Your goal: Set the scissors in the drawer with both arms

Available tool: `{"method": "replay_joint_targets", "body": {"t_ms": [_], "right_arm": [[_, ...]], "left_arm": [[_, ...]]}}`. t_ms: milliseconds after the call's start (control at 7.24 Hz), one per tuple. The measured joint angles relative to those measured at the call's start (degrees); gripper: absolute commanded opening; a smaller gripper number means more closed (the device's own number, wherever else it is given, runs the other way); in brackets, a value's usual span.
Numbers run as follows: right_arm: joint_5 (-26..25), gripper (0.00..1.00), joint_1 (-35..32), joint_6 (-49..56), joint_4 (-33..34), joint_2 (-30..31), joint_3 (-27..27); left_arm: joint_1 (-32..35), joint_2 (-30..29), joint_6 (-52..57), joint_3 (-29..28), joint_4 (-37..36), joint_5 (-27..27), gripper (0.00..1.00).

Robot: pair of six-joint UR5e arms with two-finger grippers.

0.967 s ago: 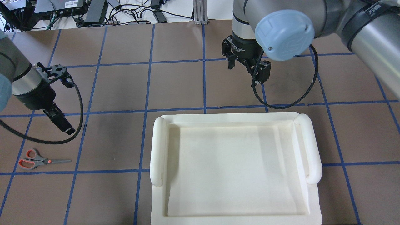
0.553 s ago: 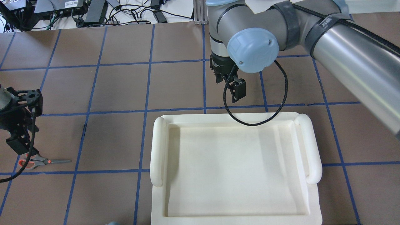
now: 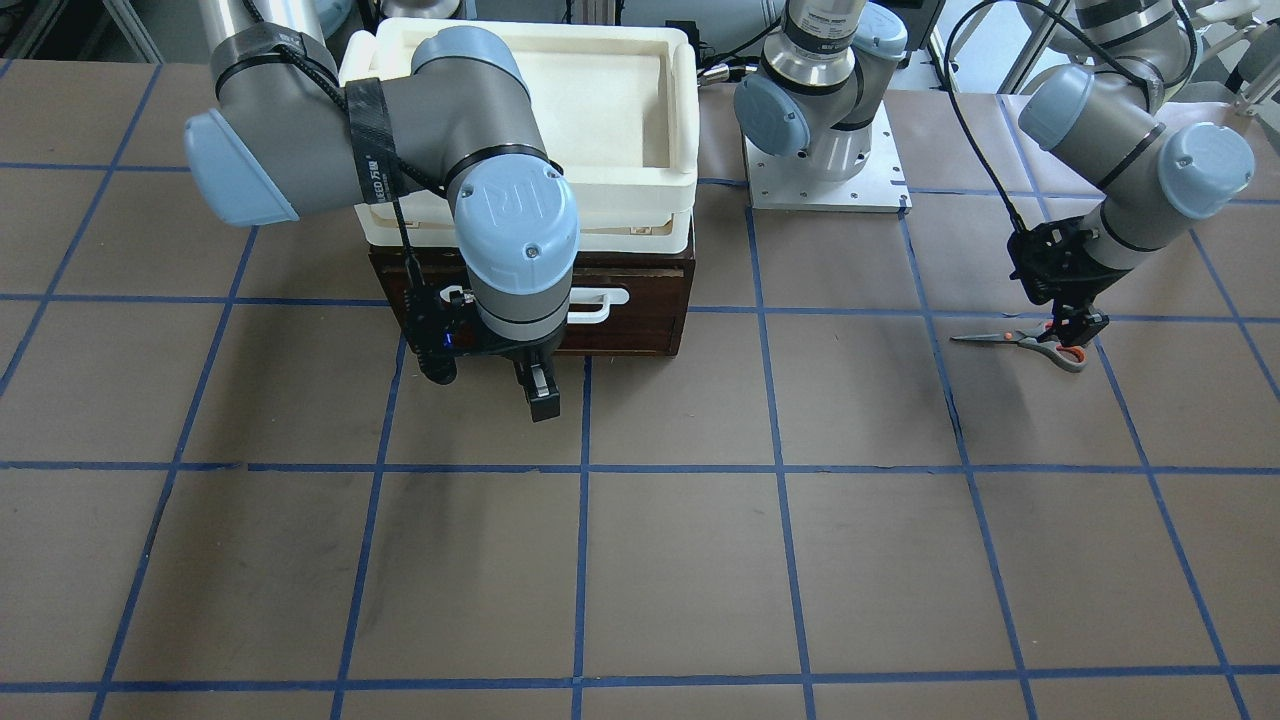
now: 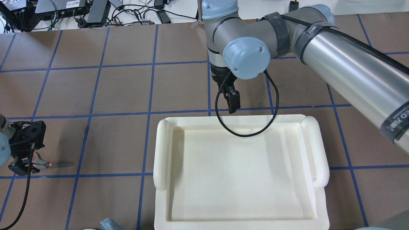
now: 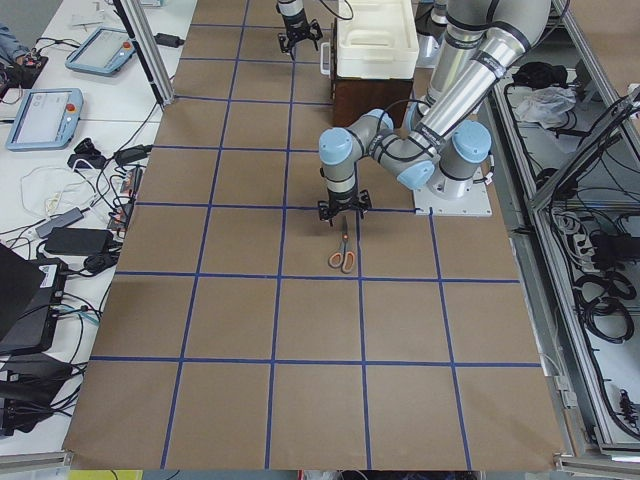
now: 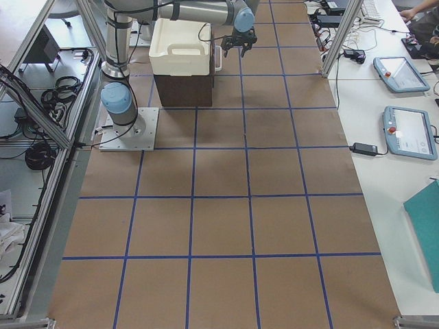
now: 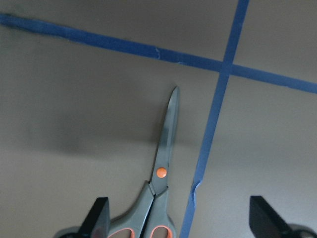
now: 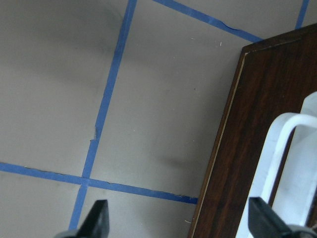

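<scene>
The scissors [image 4: 59, 165] lie flat on the brown table at the left, also seen in the front view [image 3: 1030, 340] and the left wrist view [image 7: 163, 158]. My left gripper [image 4: 20, 159] hangs low over their handles, open, with the handles between its fingers and nearer one finger [image 7: 96, 218]. My right gripper [image 4: 232, 102] is open and empty just in front of the drawer [image 3: 625, 335]. The drawer is shut, and its white loop handle [image 8: 277, 168] lies close to one right fingertip [image 8: 262, 218].
A cream-white plastic tray [image 4: 163, 153] sits on top of the drawer cabinet and hides it from overhead. Blue tape lines cross the table. Cables and electronics lie past the far edge [image 4: 96, 12]. The left arm's base plate [image 3: 825, 170] stands beside the cabinet.
My left gripper has swung toward the near left and come down over the scissors' handles. My right gripper has moved left and nearer, up to the drawer front.
</scene>
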State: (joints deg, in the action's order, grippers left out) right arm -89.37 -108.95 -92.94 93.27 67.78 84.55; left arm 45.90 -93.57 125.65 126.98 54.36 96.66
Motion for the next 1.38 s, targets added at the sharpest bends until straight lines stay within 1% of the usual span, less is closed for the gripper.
{"method": "replay_joint_targets", "body": {"t_ms": [138, 276, 691, 829, 967, 1382], "right_arm": [[1.0, 1.00, 0.0, -1.0, -0.5, -0.3, 0.0], [1.5, 1.00, 0.0, -1.4, -1.3, -0.6, 0.0], [3.1, 1.00, 0.0, -1.6, -3.8, -0.9, -0.1], [3.5, 1.00, 0.0, -1.6, -4.7, -1.0, -0.1], [3.7, 1.00, 0.0, -1.7, -5.2, -1.1, 0.0], [3.9, 1.00, 0.0, -1.6, -5.9, -1.9, 0.0]], "left_arm": [[-2.7, -1.8, 6.0, 0.1, -0.8, -3.1, 1.00], [-4.3, -3.4, 10.4, -0.1, -1.2, -4.7, 1.00], [-5.4, -6.7, 20.9, -0.2, -5.9, -5.2, 1.00], [-5.8, -7.3, 22.5, 0.2, -7.0, -5.4, 1.00], [-6.4, -7.6, 22.7, 0.5, -7.5, -5.6, 1.00], [-6.7, -8.0, 15.7, 1.6, -7.9, -5.2, 1.00]]}}
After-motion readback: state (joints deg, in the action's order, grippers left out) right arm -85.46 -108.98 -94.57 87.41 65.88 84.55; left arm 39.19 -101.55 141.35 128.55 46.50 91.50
